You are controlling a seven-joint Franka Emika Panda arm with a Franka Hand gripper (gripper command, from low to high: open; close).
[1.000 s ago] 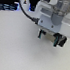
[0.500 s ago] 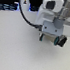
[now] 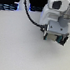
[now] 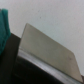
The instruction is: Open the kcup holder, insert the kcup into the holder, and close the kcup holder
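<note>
In the exterior view no kcup holder shows; the small black shape at the right is part of my gripper. My gripper [image 3: 53,37] hangs over bare tabletop in the exterior view. Blur hides the fingers, so I cannot tell whether they are open or shut. The wrist view shows a part of my gripper close up as a pale glossy panel with a black edge [image 4: 30,67] below it. A blurred teal-green shape [image 4: 4,27] sits at the picture's edge; I cannot tell what it is. No kcup shows clearly.
The white tabletop [image 3: 15,47] spreads across the exterior view's left and front. A black cable [image 3: 30,14] loops from the back to the arm. Dark objects [image 3: 7,8] line the back edge at the exterior view's left.
The arm's upper part has shifted slightly toward the exterior view's right. The gripper has moved a little to the right and a little higher in the picture.
</note>
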